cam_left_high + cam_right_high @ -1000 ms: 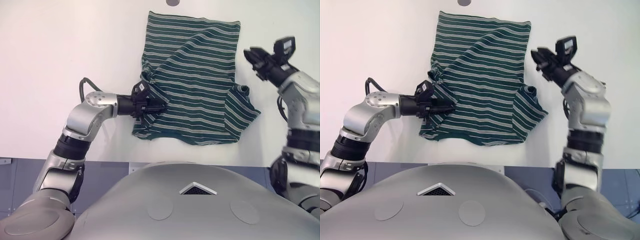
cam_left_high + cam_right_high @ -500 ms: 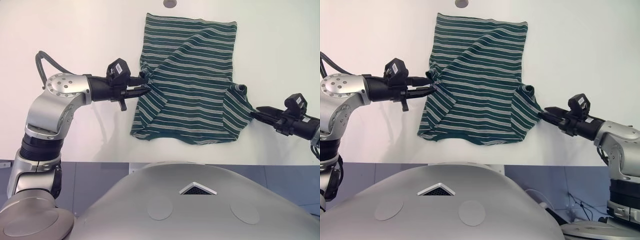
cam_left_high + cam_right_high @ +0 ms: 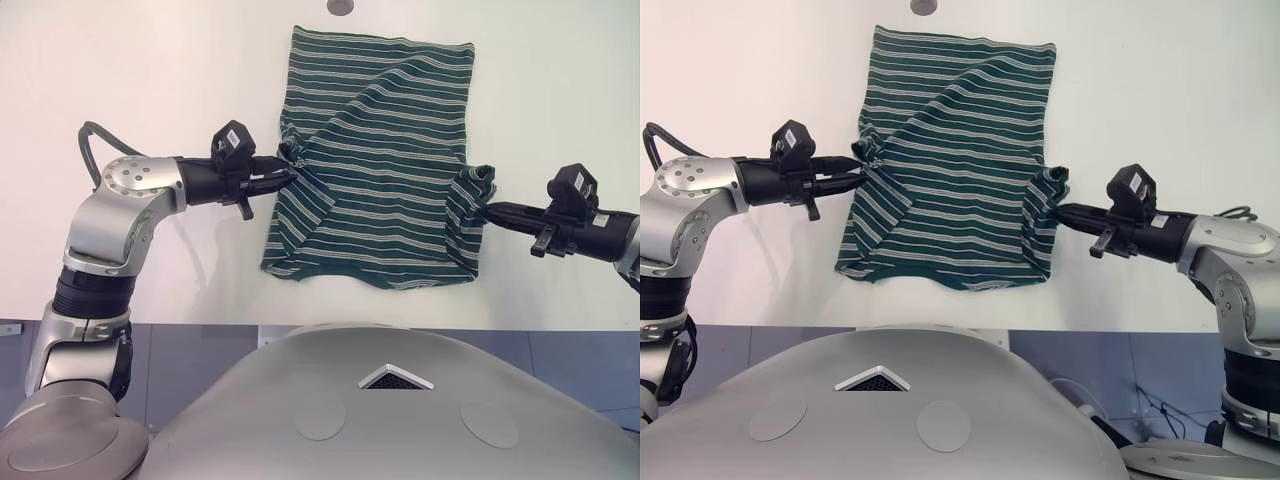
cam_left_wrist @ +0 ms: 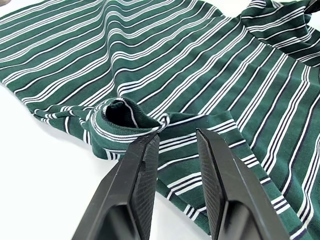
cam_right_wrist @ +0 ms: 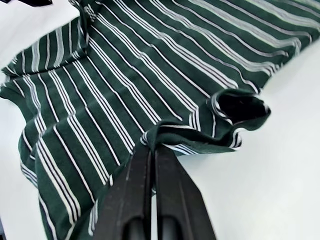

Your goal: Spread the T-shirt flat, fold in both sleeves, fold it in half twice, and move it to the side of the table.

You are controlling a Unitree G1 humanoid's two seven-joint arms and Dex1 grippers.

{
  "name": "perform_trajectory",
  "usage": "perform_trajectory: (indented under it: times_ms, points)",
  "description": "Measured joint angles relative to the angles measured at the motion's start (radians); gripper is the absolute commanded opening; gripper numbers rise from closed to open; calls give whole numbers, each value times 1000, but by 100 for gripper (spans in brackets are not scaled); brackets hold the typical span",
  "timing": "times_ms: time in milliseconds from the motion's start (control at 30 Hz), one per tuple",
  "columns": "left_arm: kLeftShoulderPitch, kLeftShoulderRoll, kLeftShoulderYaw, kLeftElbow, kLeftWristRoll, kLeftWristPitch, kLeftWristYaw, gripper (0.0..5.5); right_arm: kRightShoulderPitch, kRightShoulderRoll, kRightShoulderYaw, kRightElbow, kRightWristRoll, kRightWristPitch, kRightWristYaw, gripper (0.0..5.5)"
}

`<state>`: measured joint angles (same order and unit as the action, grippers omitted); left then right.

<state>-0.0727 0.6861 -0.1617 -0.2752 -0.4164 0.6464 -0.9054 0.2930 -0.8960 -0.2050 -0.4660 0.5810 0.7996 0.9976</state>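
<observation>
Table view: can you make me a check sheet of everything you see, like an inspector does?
Surface: white table, smooth.
Job's things: striped green shirt mid-table, wrinkled, not flat; left sleeve bunched, right sleeve bunched and pinched.
Clutter: small grey disc at the far edge.
Grippers: left end effector open, at the shirt beside the left sleeve; right end effector shut on the shirt by the right sleeve.
Cables: black cable loops by the left arm.
Surroundings: grey floor past the near edge.
</observation>
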Motion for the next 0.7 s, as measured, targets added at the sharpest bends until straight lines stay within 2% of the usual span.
perform_trajectory:
  times_ms: [67,133,200,233,267,367,467,533,600,700]
  points:
    - [-4,-6,-5,7,1,-1,-1,132,-57,11,87,-21,-4,5,-8,2]
    - [-20,-12,-14,20,8,-4,-2,132,-168,102,249,2,-70,0,-62,2]
    - [-24,-14,-21,30,19,-11,-6,132,-223,171,375,34,-145,-10,-120,52]
    - [-24,-14,-21,30,23,-20,-9,153,-227,190,431,43,-174,-18,-137,71]
    - [-23,-14,-21,30,28,-21,-7,164,-226,194,447,43,-194,-25,-150,86]
    - [-3,-5,-6,5,38,-49,1,220,-170,195,440,-13,-213,-79,-170,145]
    - [37,136,-1,-51,79,-132,-105,277,-87,92,332,-103,-238,-191,-141,206]
    - [63,246,-16,-62,177,-298,-185,309,-48,-2,264,-118,-327,-373,-100,234]
    - [99,309,-41,-27,288,-509,-215,337,25,-81,248,-79,-458,-619,-77,234]
    - [120,324,-79,60,392,-730,-215,337,123,-151,251,54,-638,-967,-106,234]
